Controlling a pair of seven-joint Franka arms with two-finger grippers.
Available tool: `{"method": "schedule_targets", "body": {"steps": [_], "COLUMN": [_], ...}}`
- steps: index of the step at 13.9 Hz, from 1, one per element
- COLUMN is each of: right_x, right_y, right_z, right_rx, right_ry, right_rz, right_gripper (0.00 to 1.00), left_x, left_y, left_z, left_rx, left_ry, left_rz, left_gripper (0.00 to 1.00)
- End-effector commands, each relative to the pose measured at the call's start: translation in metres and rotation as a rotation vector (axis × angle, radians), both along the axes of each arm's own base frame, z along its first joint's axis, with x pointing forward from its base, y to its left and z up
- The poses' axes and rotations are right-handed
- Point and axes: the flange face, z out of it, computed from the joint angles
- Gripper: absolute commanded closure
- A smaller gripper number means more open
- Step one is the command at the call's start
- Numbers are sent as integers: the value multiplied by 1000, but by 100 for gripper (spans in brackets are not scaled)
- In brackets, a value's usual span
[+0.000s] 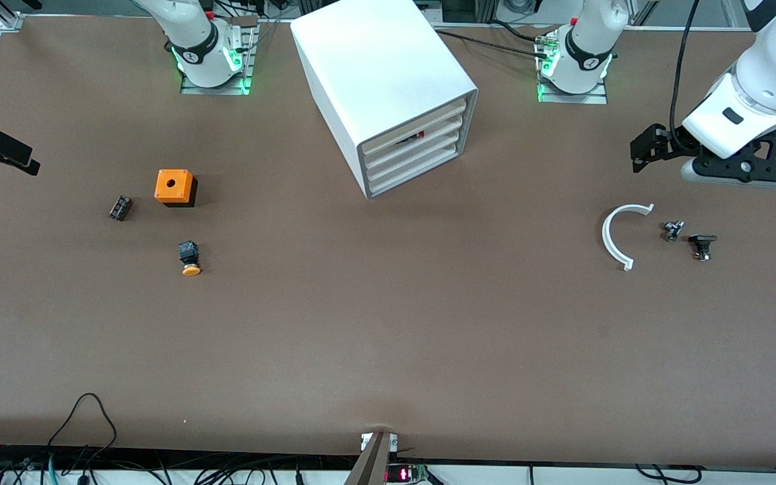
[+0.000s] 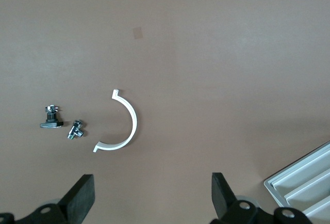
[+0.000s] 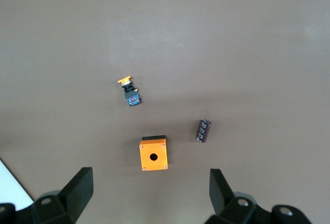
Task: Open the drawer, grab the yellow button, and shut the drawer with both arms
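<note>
The button, with an orange-yellow cap and a dark body, lies on its side on the table toward the right arm's end. It is nearer to the front camera than the orange cube. It also shows in the right wrist view. The white drawer cabinet stands between the arm bases, and its drawers look pushed in. My right gripper hangs open and empty over the table's right-arm end. My left gripper hangs open and empty over the left-arm end.
A small black block lies beside the orange cube. A white curved strip, a small metal fitting and a black bolt piece lie under the left gripper's area. A cabinet corner shows in the left wrist view.
</note>
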Motion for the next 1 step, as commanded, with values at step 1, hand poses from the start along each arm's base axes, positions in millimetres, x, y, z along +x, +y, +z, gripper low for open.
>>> {"method": "schedule_targets", "body": {"steps": [1], "right_x": [-1], "right_y": [3], "right_z": [5], "right_rx": [9], "right_ry": [-18], "right_rz": [19], "right_gripper": [0], "left_x": [19], "left_y": [-4], "left_z": [13], "left_rx": [-2], "left_ry": [0], "left_rz": [-29], "left_gripper": [0]}}
